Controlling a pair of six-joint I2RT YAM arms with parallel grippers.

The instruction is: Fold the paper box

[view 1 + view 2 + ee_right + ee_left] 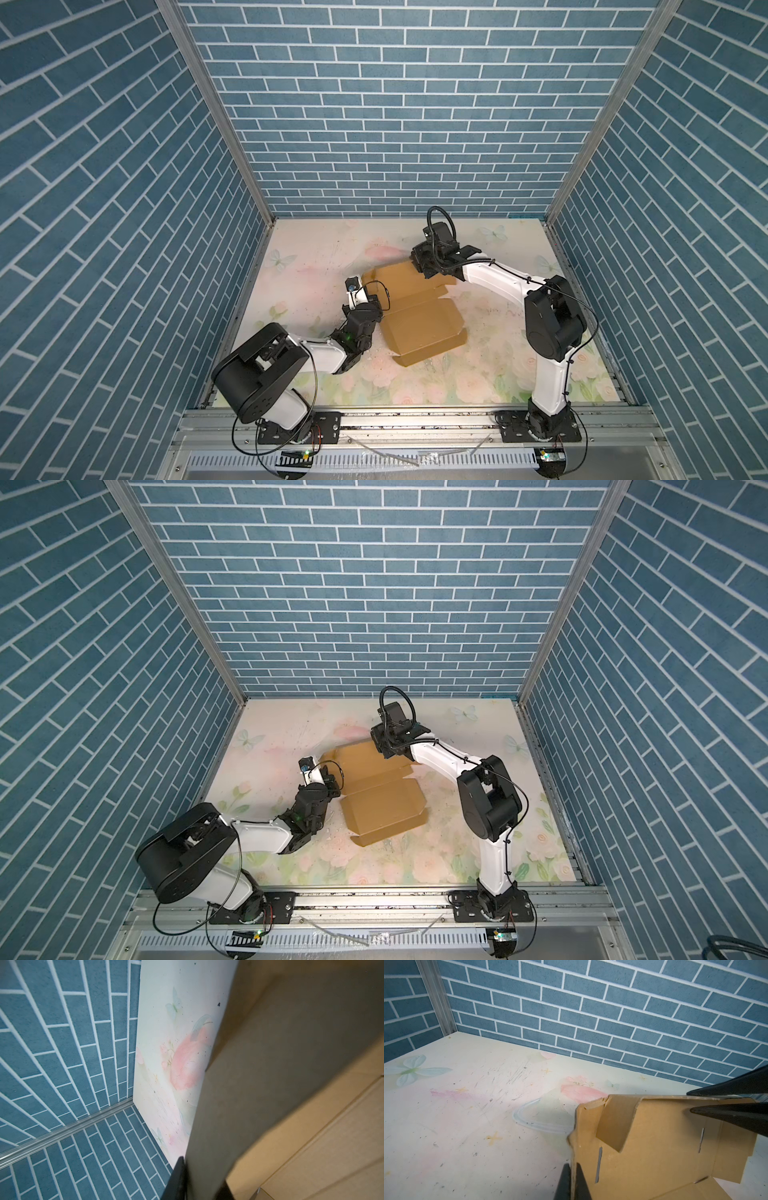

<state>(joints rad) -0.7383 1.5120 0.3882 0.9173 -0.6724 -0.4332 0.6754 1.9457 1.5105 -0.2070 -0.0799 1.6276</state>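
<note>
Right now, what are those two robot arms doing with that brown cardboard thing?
They are folding a plain brown corrugated cardboard paper box on the flowery table. The left gripper pinches the edge of a raised wall on the box's left side. The right gripper straddles the top edge of a wall at the far side. The box is only half made: some walls stand up, other flaps lie open.

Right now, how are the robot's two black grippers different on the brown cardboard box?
The black left gripper clamps the brown cardboard paper box's left wall; the black right gripper straddles its far wall. The left gripper's fingers nearly meet; the right gripper's stand wider apart. Both touch it.
</note>
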